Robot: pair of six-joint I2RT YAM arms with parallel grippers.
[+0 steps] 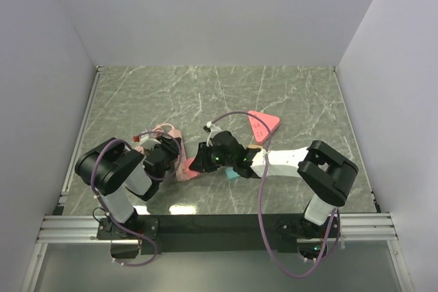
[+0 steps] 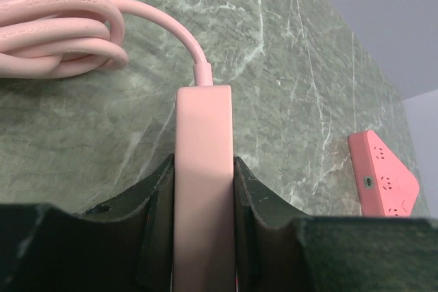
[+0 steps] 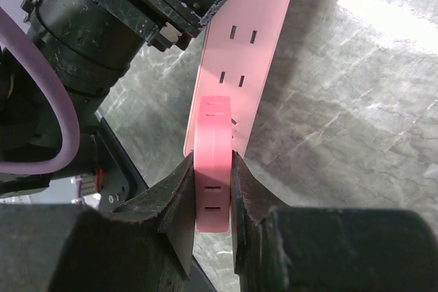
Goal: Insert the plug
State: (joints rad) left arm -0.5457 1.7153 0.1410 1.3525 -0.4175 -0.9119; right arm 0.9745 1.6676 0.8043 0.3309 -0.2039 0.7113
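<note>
Right gripper (image 3: 213, 163), arm stretched leftward, clamps plug (image 3: 212, 124) by power strip (image 3: 254, 25)

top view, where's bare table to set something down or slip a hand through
Free: the far strip of table between the back wall and the coiled cable and triangular socket block; also the right side beyond that block. Crowded: near centre, where the left hand grips the power strip and the right hand holds the plug close to it.

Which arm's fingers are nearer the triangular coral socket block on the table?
Right. The right fingers, clamped on a pink plug, sit a little to the left of the triangular socket block; the left fingers, gripping the pink power strip, are farther left.
</note>
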